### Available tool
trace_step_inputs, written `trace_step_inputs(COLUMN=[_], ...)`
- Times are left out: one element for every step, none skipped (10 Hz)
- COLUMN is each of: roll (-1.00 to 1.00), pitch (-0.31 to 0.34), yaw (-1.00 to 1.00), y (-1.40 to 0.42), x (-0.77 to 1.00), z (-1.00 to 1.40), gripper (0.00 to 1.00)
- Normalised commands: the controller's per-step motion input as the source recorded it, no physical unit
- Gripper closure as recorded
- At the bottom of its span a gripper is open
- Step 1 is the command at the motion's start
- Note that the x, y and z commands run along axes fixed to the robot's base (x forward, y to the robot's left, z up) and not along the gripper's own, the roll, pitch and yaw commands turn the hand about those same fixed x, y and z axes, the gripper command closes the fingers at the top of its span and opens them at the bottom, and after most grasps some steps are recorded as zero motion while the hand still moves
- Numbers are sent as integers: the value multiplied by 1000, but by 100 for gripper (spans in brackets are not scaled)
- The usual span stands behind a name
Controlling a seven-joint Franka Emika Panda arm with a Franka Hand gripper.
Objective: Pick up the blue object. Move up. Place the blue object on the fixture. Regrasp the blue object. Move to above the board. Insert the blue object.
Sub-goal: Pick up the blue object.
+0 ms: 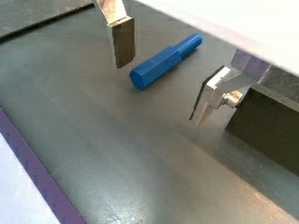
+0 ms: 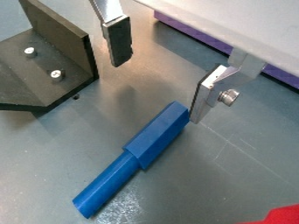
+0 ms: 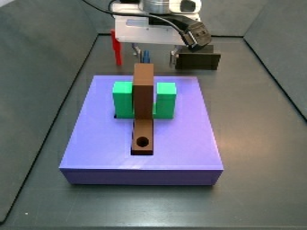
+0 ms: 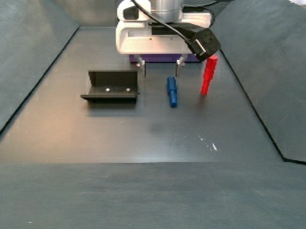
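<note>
The blue object [image 4: 171, 90] lies flat on the dark floor, between the fixture [image 4: 110, 87] and a red peg. My gripper [image 4: 162, 64] hangs open just over its far end. In both wrist views the silver fingers stand wide apart with nothing between the pads. The blue object [image 1: 163, 61] lies on the floor below and past the gripper [image 1: 162, 90]. In a wrist view one end of the blue object [image 2: 135, 157] lies close by one finger [image 2: 211, 96] of the gripper [image 2: 158, 92]. The board [image 3: 180, 144] lies on the near side in a side view, where the gripper [image 3: 150, 45] hangs behind it.
A red peg [image 4: 208, 76] stands just beside the blue one, and shows at a wrist view's edge [image 2: 281, 214]. The fixture [image 2: 47, 61] sits close to one finger. On the board are green blocks [image 3: 124, 99] and a brown bar [image 3: 144, 108] with a round hole. Dark walls enclose the floor.
</note>
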Motion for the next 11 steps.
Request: trace_step_inputs(roll=[211, 224, 237, 257, 281, 273, 230, 206, 207, 186, 189], pitch=[-16, -20, -20, -1, 0, 0, 0, 0, 0, 0, 0], yaw=[174, 146, 117, 94, 71, 43, 17, 0, 0, 0, 0], y=[0, 0, 0, 0, 0, 0, 0, 0, 0, 17, 43], x=[0, 0, 26, 71, 43, 31, 51, 46, 11, 0, 0], z=[-6, -29, -103, -129, -154, -134, -51, -37, -46, -103, -151], gripper=[0, 0, 0, 0, 0, 0, 0, 0, 0, 0, 0])
